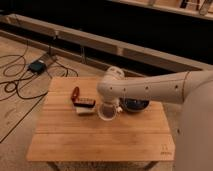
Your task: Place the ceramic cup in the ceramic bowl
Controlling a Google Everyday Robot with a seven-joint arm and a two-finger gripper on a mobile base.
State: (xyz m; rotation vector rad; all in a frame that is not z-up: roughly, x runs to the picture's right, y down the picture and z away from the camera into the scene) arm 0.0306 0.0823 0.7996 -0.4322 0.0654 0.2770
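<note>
On the wooden table (100, 137) the cream ceramic cup (107, 114) stands near the middle, its round mouth facing up. My gripper (107, 109) comes down from the white arm (150, 90) at the right and is shut on the cup's rim. Just to the cup's right sits the dark glossy ceramic bowl (135, 105), partly hidden under the arm. Cup and bowl are close together, and the cup is outside the bowl.
A white packet with a dark top (84, 106) lies left of the cup, and a red object (75, 93) lies behind it. Cables and a small teal box (36, 65) lie on the floor to the left. A dark low wall runs behind the table.
</note>
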